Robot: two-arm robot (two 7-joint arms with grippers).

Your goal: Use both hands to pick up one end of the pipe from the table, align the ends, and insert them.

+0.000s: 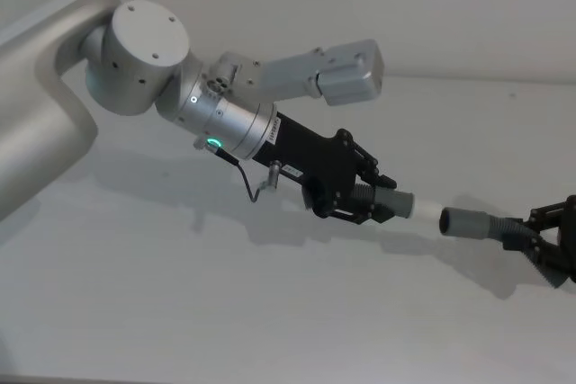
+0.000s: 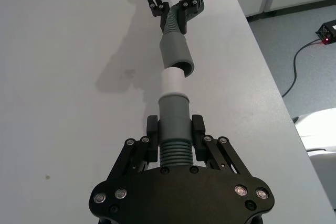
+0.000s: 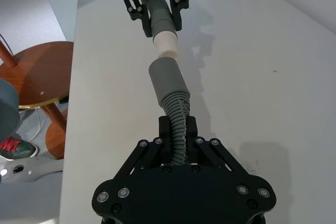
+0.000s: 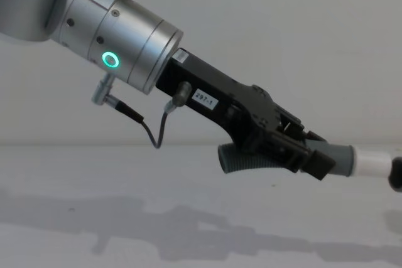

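Pale wall point(image 1: 450, 6) is backing a smooth white worktop point(image 1: 162, 312), and both pipe pieces are hanging clear of it, their shadows point(image 1: 288, 227) lying below. Reaching in from ten o'clock in the head view, the silver left arm point(image 1: 225, 119) is sloping down toward four o'clock, its green ring light point(image 1: 212, 143) glowing. The left tool point(image 1: 360, 202) is clenching the smooth grey collar of the elbow point(image 1: 389, 200), with the collar's end and the white stub point(image 2: 172, 81) sticking out ahead of the fingers. At the frame's four o'clock edge the right tool point(image 1: 544, 245) is gripping the ribbed neck of the grey tube point(image 1: 468, 222), whose open mouth point(image 2: 184, 66) is facing the stub. From the left tool the mouth is lying at about three o'clock, just beyond the stub's end, near but not touching. Both long axes are running almost along one line, though the wrist views are suggesting a slight kink, the tube tilting a little off the stub's line. Neither arm is looking nearer. The closing push is probably calling for a small squaring of the tube, then a straight slide along the shared axis.
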